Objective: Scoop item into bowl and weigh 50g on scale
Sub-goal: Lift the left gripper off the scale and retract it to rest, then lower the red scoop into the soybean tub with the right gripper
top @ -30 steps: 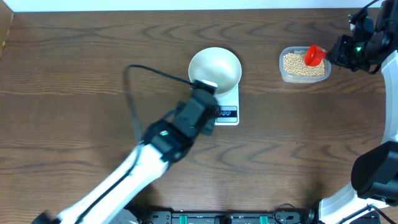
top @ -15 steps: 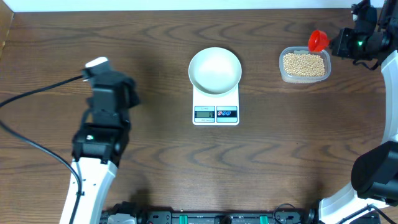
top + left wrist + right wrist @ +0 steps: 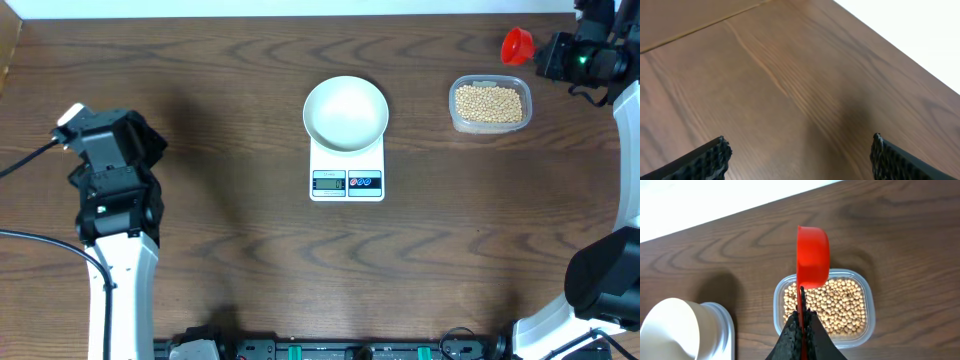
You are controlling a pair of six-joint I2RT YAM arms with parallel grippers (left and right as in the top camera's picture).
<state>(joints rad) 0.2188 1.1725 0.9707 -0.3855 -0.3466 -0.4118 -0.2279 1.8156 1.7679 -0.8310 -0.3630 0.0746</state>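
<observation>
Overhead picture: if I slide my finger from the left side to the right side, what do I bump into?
left claw → white bowl → clear tub → right claw, gripping the red scoop

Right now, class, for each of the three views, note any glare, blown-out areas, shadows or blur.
Overhead: even light, the bowl nearly washed out to flat white. Left wrist: beyond the table edge all is blown out; a soft shadow crosses the wood. Right wrist: the beans are sharp, the red scoop casts a faint shadow.
</observation>
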